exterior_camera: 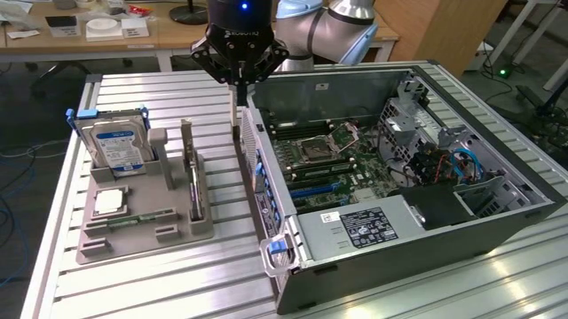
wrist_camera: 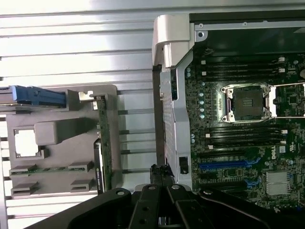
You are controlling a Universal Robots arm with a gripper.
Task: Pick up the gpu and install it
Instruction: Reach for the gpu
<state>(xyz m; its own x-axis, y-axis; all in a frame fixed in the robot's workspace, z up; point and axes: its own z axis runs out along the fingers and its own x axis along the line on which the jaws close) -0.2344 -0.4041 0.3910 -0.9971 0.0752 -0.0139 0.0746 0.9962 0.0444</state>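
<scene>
Slatted table (exterior_camera: 159,93), tool (exterior_camera: 235,81) above case (exterior_camera: 400,259) edge

Lane betw. parts holder (exterior_camera: 142,242) & PC case (exterior_camera: 400,266): narrow, bare table slats (exterior_camera: 233,199), gripper (wrist_camera: 161,168) hangs over it.
Case: upper side open, motherboard (exterior_camera: 342,166) reachable from above.
Obstacles inside: PSU (exterior_camera: 364,226), drive cage (exterior_camera: 413,123), blue cables (exterior_camera: 463,163), all toward exterior view's right.

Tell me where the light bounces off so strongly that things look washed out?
Exterior view: the ribbed silver metal table shows white glare patches beside the open grey computer case, whose inside is darker. Wrist view: several table slats are bleached nearly white, while the grey plastic parts holder is evenly lit.
</scene>
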